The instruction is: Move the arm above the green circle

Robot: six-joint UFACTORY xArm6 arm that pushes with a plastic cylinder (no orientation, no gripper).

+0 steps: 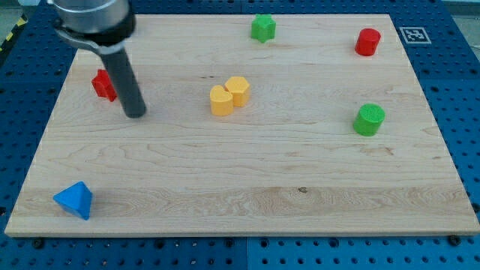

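My tip (134, 114) rests on the pale wooden desk (247, 187), far left of the ribbed, upright green circle (369, 119); there is no claw.

My tip (135, 115) beside red block (103, 85)

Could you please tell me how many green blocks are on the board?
2: a green star at the view's top centre, and a green circle at the right; none appear hidden.

Pale wooden board (247, 187) lies on blue perforated metal table (461, 90), a black-and-white square marker (414, 34) at view's top right.
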